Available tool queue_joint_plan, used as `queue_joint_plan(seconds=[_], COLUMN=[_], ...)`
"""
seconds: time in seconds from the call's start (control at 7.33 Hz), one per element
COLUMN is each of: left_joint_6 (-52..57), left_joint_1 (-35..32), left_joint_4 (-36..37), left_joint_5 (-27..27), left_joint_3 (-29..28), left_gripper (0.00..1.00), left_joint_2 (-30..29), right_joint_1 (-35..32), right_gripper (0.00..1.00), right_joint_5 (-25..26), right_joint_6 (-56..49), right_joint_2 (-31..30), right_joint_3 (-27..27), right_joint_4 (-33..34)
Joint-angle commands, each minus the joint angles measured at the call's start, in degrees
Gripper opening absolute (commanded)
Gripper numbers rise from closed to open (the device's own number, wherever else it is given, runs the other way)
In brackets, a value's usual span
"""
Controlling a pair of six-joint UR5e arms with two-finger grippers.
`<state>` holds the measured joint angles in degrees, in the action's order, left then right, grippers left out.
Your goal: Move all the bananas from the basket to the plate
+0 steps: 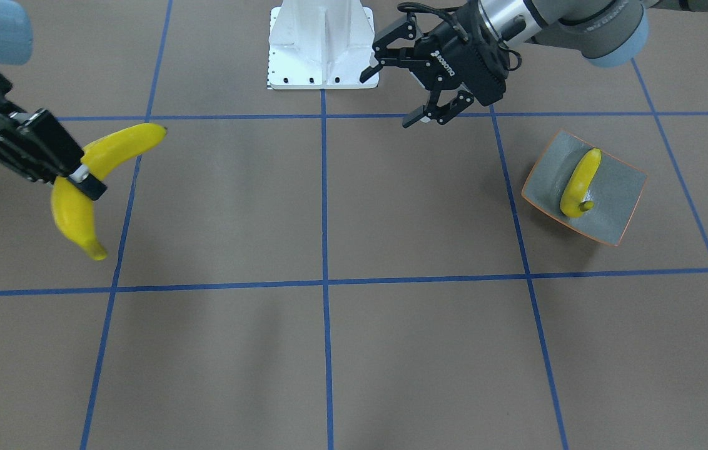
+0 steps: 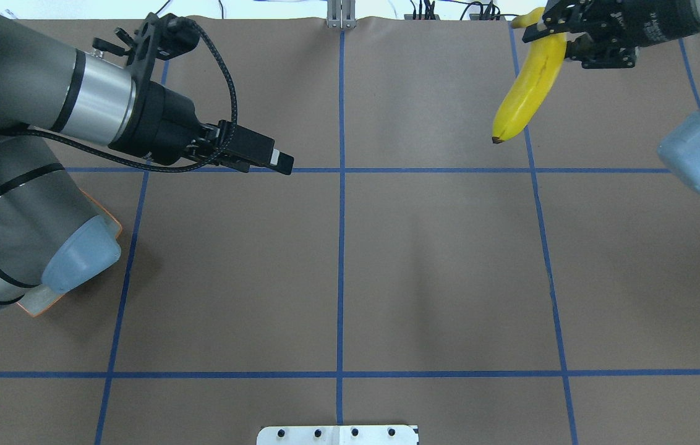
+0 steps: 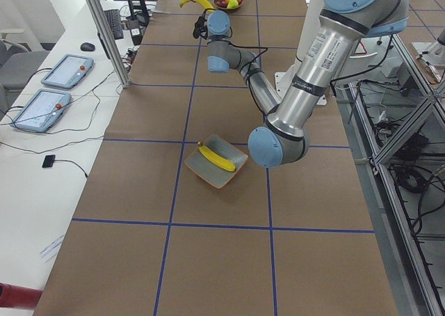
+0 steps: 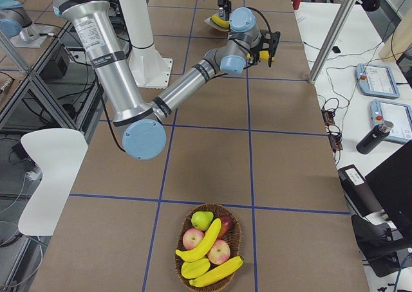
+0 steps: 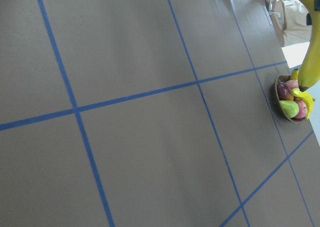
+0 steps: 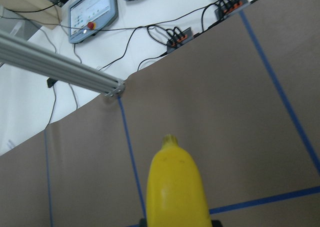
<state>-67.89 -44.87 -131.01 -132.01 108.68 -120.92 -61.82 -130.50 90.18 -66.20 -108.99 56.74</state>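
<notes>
My right gripper (image 1: 82,176) is shut across the middle of a yellow banana (image 1: 126,144) and holds it clear above the table; the same banana (image 2: 529,83) hangs from the gripper (image 2: 563,38) at the far right in the overhead view. The grey-green plate (image 1: 620,194) with its orange rim carries one banana (image 1: 580,182). Beside and above the plate, my left gripper (image 1: 388,99) is open and holds nothing. The wicker basket (image 4: 183,231) holds three bananas (image 4: 205,242) among other fruit.
Red apples and a green pear (image 4: 201,220) share the basket. The white robot base (image 1: 323,44) stands at the table's back edge. Blue tape lines cross the brown table. In the overhead view my left elbow covers most of the plate (image 2: 38,308).
</notes>
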Motion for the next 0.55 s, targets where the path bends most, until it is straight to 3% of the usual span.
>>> queue_joint_plan(seconds=[0.0, 0.41], left_joint_6=[-0.1, -0.1], left_joint_1=[2.1, 4.2], left_joint_4=[0.0, 0.0], left_joint_5=[0.1, 0.4], left_joint_3=[0.0, 0.2], left_gripper=[1.00, 1.00], left_joint_2=[-3.4, -4.6], right_joint_1=[6.8, 13.8], right_gripper=[0.00, 0.00], right_joint_5=[2.1, 8.0], right_joint_6=[2.6, 4.1], right_joint_2=[3.9, 6.8], right_joint_3=[-0.9, -2.4], right_joint_4=[-0.1, 0.6])
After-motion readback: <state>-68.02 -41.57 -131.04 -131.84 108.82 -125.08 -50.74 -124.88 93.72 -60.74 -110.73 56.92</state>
